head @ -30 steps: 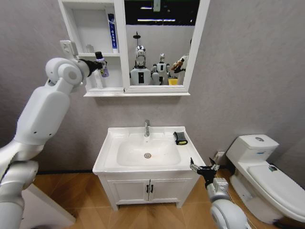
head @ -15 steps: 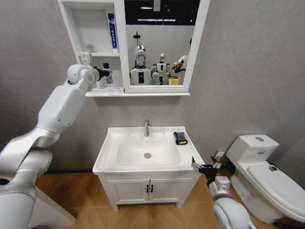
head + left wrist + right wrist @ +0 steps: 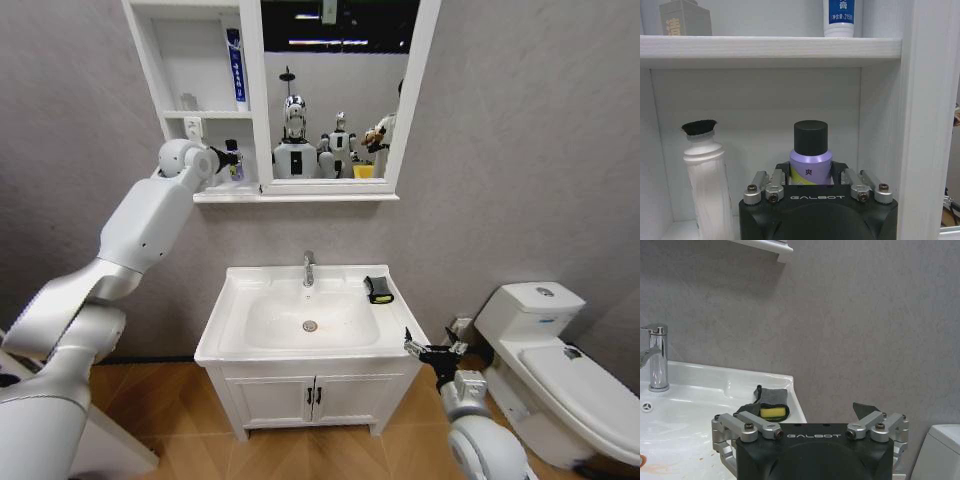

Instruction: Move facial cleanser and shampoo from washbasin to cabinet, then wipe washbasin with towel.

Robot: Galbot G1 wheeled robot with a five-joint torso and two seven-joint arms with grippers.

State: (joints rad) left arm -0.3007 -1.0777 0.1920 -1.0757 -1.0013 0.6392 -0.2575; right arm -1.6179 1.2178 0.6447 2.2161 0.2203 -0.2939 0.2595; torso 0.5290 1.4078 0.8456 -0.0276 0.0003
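The left gripper [image 3: 811, 181] holds the shampoo [image 3: 810, 155] inside the cabinet's [image 3: 160, 70] lowest compartment, beside the facial cleanser [image 3: 706, 182]. The right gripper [image 3: 432, 350] hangs open near the washbasin's [image 3: 230, 300] front right corner.

A tall blue-and-white tube [image 3: 234, 68] stands on the upper shelf. Over on the right sits a white toilet [image 3: 548, 355], lid down, near the grey wall [image 3: 520, 150].
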